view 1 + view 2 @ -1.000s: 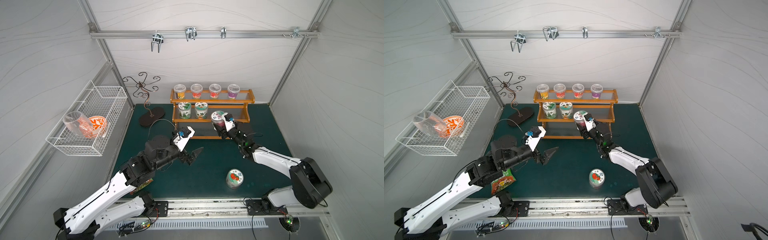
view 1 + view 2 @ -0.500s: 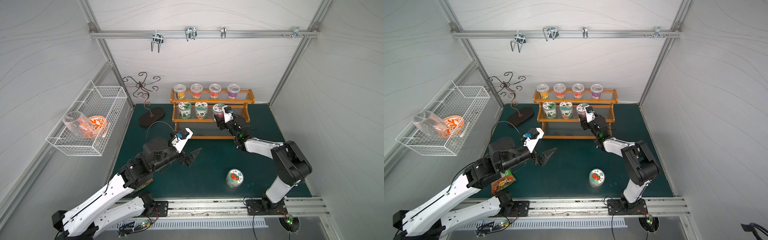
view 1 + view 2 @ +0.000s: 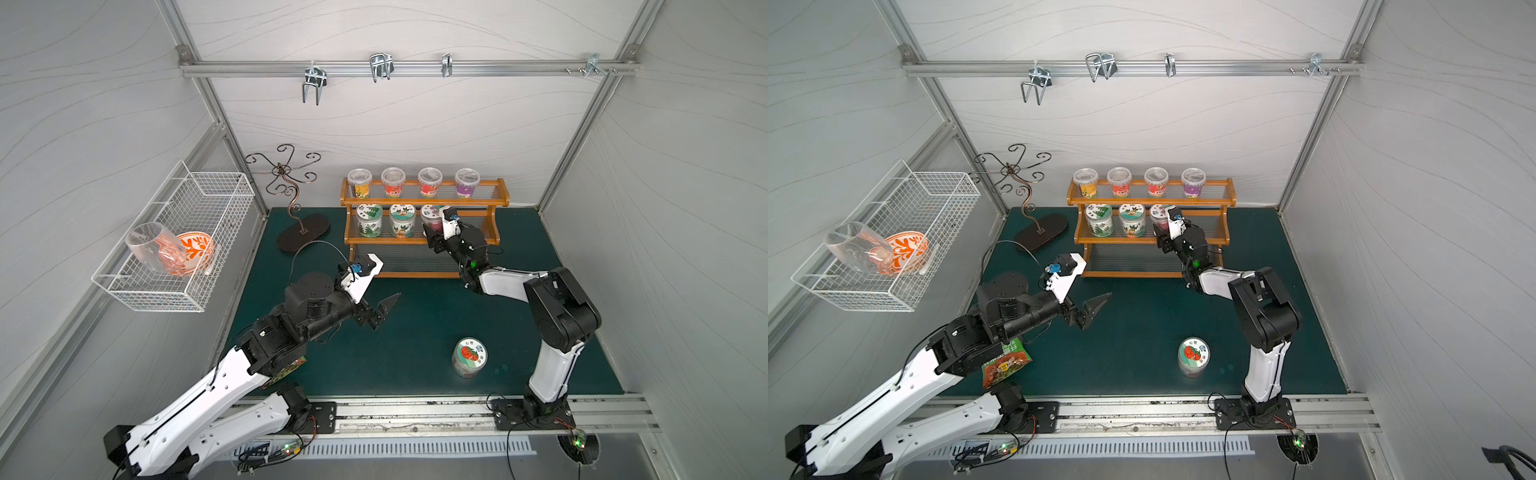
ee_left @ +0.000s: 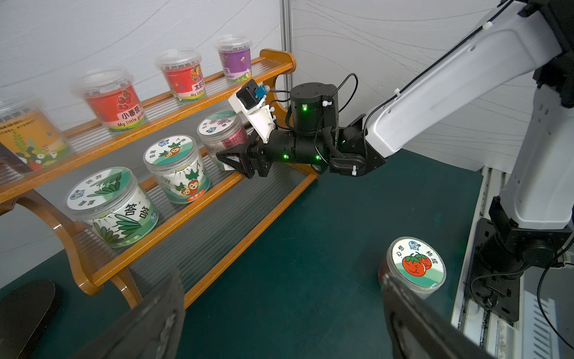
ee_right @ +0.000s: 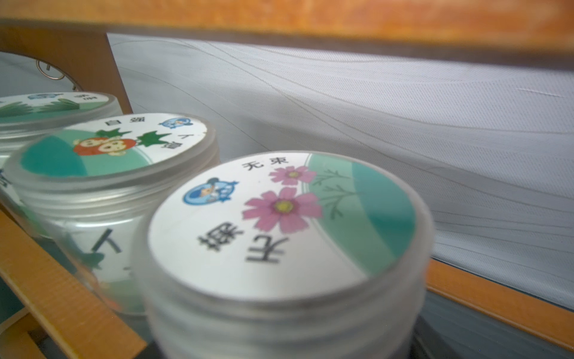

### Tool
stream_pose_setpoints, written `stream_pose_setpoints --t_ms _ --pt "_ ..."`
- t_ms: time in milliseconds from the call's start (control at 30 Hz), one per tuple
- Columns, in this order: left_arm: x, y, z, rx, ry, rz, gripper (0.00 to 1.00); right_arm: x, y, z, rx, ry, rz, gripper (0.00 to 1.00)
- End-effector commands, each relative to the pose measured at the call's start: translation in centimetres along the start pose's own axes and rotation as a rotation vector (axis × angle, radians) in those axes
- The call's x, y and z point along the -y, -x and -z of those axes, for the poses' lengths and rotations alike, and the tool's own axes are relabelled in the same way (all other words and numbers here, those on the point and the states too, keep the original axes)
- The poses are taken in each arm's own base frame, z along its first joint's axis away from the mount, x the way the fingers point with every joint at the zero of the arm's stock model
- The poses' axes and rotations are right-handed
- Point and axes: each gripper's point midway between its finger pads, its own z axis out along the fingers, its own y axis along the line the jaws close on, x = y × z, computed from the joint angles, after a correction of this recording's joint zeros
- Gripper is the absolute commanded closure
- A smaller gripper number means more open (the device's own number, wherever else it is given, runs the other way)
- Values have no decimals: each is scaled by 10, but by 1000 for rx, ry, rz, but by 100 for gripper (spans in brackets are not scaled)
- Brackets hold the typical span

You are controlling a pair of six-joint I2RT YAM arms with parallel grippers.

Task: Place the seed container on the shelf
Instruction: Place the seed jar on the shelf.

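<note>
The seed container (image 3: 430, 214) (image 3: 1158, 214) (image 4: 222, 130) (image 5: 279, 223) is a clear jar with a pink-flower lid. It stands on the middle tier of the wooden shelf (image 3: 500, 199) (image 3: 1150, 202) (image 4: 278, 56) (image 5: 279, 12), beside two other jars. My right gripper (image 3: 433, 235) (image 3: 1165, 240) (image 4: 229, 150) has its jaws on either side of the jar's lower body; whether they still press it is unclear. My left gripper (image 3: 384, 309) (image 3: 1094, 311) (image 4: 284, 317) hovers open and empty over the mat in front of the shelf. A tomato-lid jar (image 3: 469, 357) (image 3: 1194, 355) (image 4: 414, 264) stands on the mat.
Several cups line the top tier (image 3: 428, 183). A white wire basket (image 3: 174, 266) holding a glass and an orange bowl hangs on the left wall. A curly metal stand (image 3: 302, 235) sits left of the shelf. A snack packet (image 3: 1005, 365) lies under my left arm.
My right arm has carried the flower-lid jar from in front of the shelf back onto the middle tier. The left arm has drifted only slightly.
</note>
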Motion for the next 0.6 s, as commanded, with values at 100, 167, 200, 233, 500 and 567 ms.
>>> stream_pose_setpoints --t_ms 100,167,200,233,500,567 --pt "-2 9 1 43 -8 11 0 6 13 -2 54 -7 3 13" --pt "-2 8 -1 38 -9 15 0 5 15 0 56 -3 7 11" --pt "-2 8 -2 37 -9 17 0 6 16 2 58 -3 11 10" --pt "-2 8 -2 37 -10 17 0 6 16 3 58 -4 15 9" --pt "-2 4 -5 20 -11 35 0 3 20 15 58 10 26 6" --pt "-1 4 -5 21 -15 40 0 3 21 18 58 12 26 5"
